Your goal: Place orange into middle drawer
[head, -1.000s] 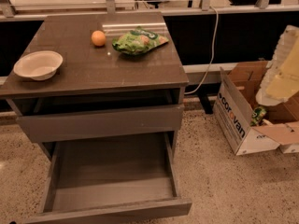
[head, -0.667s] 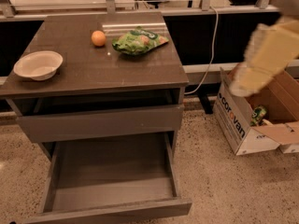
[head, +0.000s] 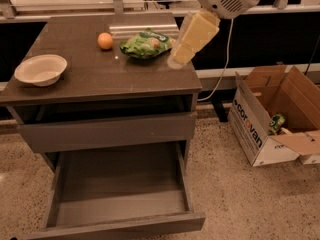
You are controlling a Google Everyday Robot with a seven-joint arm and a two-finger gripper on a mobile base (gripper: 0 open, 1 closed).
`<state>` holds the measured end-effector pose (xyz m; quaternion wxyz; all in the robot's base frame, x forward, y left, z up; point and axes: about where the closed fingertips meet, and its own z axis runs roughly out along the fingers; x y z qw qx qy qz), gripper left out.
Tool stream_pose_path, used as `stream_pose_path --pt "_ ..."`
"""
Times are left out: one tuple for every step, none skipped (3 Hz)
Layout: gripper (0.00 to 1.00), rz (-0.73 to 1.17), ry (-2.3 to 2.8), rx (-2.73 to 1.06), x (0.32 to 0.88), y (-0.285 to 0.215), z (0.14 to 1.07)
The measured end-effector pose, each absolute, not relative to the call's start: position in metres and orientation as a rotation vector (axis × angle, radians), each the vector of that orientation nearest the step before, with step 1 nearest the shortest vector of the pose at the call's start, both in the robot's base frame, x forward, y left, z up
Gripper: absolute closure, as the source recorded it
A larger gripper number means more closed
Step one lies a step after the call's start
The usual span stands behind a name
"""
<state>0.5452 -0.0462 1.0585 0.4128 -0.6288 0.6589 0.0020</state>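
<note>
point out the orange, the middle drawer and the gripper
orange point(head: 105, 41), camera view, middle of the fruit
middle drawer point(head: 120, 181), camera view, bare floor
gripper point(head: 179, 57), camera view, its tip, above the right side of the cabinet top point(head: 90, 79)

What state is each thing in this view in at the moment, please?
orange: resting on the cabinet top, not gripped.
middle drawer: pulled out, empty.
upper drawer: only its front panel shows.
white bowl: upright, empty.
green snack bag: lying beside the orange.
cardboard box: flaps open.
gripper: in the air over the top's right edge, apart from the orange.
</note>
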Motion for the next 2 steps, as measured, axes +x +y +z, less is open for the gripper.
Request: stream_pose_path --pt "0.00 0.005 1.656 -1.582 0.545 -0.046 1.058" --pt "0.00 0.028 1.618 -1.595 0.551 -0.036 1.059"
